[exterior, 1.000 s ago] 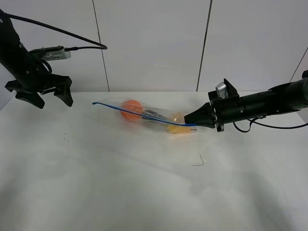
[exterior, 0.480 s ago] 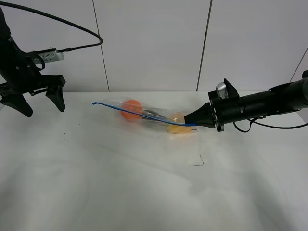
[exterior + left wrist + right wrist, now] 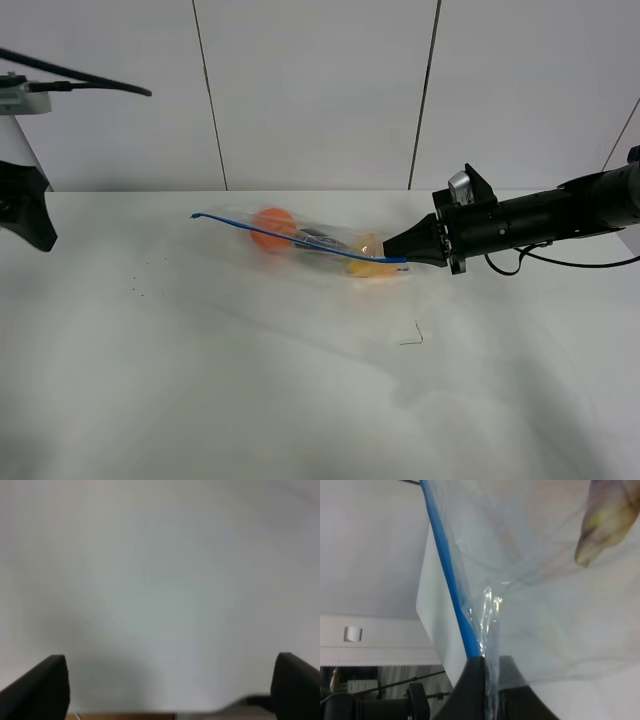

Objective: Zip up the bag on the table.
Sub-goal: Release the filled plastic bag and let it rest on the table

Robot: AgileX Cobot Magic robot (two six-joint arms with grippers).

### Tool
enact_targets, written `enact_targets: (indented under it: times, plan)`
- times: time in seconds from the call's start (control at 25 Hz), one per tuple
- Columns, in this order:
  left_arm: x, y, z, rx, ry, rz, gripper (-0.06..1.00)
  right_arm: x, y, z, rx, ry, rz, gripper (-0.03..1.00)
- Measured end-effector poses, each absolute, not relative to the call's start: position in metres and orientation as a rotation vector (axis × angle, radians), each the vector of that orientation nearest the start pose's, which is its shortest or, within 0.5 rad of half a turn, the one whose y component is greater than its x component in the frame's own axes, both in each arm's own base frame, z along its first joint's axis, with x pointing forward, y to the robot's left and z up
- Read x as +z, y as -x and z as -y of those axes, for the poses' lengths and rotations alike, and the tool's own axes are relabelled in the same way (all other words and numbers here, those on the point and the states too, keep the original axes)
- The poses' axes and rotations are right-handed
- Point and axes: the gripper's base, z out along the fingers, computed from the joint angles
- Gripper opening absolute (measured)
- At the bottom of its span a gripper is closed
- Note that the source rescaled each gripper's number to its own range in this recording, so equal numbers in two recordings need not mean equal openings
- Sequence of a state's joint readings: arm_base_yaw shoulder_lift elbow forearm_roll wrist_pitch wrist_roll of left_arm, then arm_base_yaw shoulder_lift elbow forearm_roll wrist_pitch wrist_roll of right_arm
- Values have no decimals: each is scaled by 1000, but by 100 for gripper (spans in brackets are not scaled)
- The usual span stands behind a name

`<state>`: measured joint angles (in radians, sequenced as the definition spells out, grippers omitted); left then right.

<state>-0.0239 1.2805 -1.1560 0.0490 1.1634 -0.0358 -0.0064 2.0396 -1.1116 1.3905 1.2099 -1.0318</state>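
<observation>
The clear bag (image 3: 315,244) lies on the white table (image 3: 300,400), with its blue zip strip (image 3: 290,239) slanting across it. Orange produce (image 3: 272,227) and yellow produce (image 3: 370,257) show through it; a dark item lies between them. My right gripper (image 3: 408,258) is shut on the right end of the zip strip. The right wrist view shows the fingers (image 3: 475,685) pinching the blue strip (image 3: 451,580) and the crinkled plastic. My left gripper (image 3: 172,687) is open and empty, far left of the bag; only one black finger (image 3: 35,225) shows at the frame edge.
A short dark thread (image 3: 412,338) lies on the table in front of the bag's right end. A few dark specks (image 3: 140,290) lie at the left. A white panelled wall (image 3: 320,90) stands behind the table.
My left arm has swung left and away from the bag, almost out of the exterior view. The right gripper and the bag have not moved.
</observation>
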Motion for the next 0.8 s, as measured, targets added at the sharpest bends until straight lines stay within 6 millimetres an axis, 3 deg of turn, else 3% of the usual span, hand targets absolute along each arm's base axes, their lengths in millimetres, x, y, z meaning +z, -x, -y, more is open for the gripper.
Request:
enact_targets:
  times: [0.32, 0.44, 0.6, 0.8]
  plan:
    - [297, -136, -1, 49, 1, -2758, 100, 150, -355, -81, 1612, 165, -2459, 1]
    - [280, -107, -1, 47, 1, -2715, 100, 150, -355, -81, 1610, 168, -2461, 1]
    - [261, -80, -2, 42, -2, -2604, 100, 150, -355, -81, 1609, 170, -2463, 1]
    - [263, -64, -2, 37, 1, -2494, 100, 150, -355, -81, 1609, 171, -2463, 1]
